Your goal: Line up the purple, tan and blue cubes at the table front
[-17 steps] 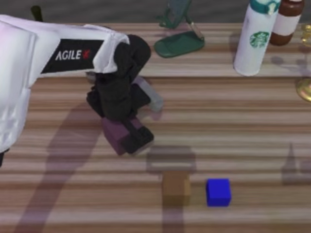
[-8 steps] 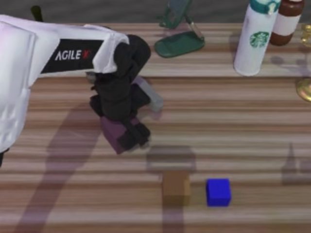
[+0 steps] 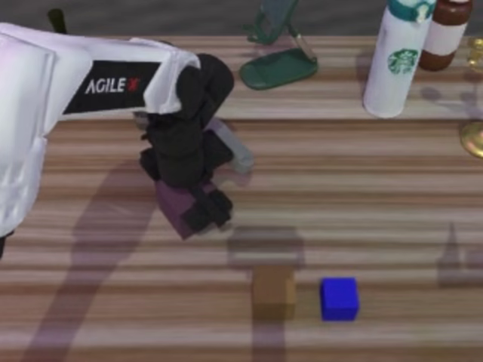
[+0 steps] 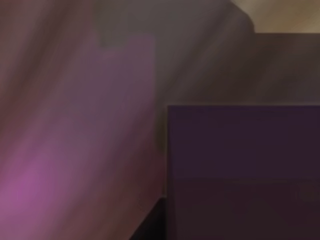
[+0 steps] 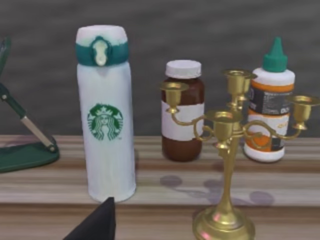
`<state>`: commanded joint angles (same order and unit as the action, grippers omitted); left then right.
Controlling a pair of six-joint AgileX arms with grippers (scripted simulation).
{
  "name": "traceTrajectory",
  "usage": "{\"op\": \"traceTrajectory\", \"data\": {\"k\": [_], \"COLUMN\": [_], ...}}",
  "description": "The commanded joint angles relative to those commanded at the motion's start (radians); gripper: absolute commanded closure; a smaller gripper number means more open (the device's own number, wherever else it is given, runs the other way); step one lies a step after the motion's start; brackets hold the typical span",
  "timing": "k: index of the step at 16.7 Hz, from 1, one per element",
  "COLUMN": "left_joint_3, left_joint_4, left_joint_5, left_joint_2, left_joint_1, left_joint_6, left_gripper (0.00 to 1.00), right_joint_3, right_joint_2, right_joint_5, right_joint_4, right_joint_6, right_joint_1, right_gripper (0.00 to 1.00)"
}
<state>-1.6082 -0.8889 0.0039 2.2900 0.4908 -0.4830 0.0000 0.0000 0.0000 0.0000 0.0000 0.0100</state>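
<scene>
Two matte cubes, tan-brown [image 3: 273, 292] and bright blue [image 3: 339, 299], sit lower centre; left gripper [image 3: 202, 211], fingers now pinching the dark purple cube [image 3: 175, 205], has stopped descending.

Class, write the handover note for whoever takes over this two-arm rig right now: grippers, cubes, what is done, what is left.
Left gripper: down over the purple cube, left of the table's centre; grip not confirmed.
Right arm: out of the top view, parked; its wrist camera faces the white flask.
Tan cube and blue cube: side by side at the front, a gap between them.
Done: tan and blue placed.
Left: bring purple to the front, probably left of tan.
</scene>
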Motion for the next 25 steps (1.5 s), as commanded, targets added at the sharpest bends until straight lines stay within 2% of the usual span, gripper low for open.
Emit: {"op": "traceTrajectory", "data": {"k": [8, 16, 21, 25], "left_joint_3": [-0.003, -0.140, -0.140, -0.032], "left_joint_4": [-0.007, -0.228, -0.232, -0.212], "left_joint_5": [0.004, 0.003, 0.003, 0.005], "left_joint_2": [-0.012, -0.094, -0.097, -0.193], "left_joint_1": [0.003, -0.015, -0.010, 0.031], "left_joint_6": [0.000, 0.003, -0.001, -0.091], "left_gripper": [1.00, 1.00, 1.00, 1.00], "right_joint_3": [0.000, 0.000, 0.000, 0.000], "right_joint_2": [0.000, 0.000, 0.000, 0.000], "right_joint_5": [0.000, 0.000, 0.000, 0.000], "right_joint_4": [0.000, 0.000, 0.000, 0.000], "right_joint_6": [0.000, 0.000, 0.000, 0.000], "right_joint_1": [0.000, 0.000, 0.000, 0.000], "right_gripper": [0.00, 0.00, 0.00, 0.00]}}
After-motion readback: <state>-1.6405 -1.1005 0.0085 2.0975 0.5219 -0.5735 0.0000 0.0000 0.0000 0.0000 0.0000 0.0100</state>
